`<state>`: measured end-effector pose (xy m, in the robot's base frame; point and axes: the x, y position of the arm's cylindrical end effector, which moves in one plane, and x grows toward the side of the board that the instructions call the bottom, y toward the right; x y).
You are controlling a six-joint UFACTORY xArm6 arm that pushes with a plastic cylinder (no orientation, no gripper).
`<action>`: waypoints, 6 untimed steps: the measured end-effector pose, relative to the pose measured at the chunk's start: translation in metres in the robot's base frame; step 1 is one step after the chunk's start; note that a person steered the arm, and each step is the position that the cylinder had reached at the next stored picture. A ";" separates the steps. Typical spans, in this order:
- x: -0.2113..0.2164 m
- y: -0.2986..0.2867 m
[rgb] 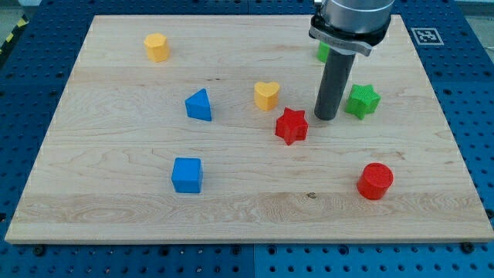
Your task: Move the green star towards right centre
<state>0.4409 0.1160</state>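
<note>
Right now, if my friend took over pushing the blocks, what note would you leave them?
My tip is down on the board, just at the view's left of the green star, between it and the red star. I cannot tell if it touches the green star. The green star lies right of the middle, a little above mid-height, still short of the wooden board's right edge. Another green block is half hidden behind the arm.
Left: push the star rightward, slightly down.

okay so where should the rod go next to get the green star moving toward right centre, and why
Probably a short push toward the view's right. My tip sits just to the view's left of the green star, between it and the red star, so the green star would likely slide along the board toward its right edge.
</note>
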 end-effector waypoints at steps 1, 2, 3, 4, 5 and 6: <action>-0.022 0.028; -0.036 0.037; -0.035 0.065; -0.035 0.077; -0.060 0.077; -0.068 0.065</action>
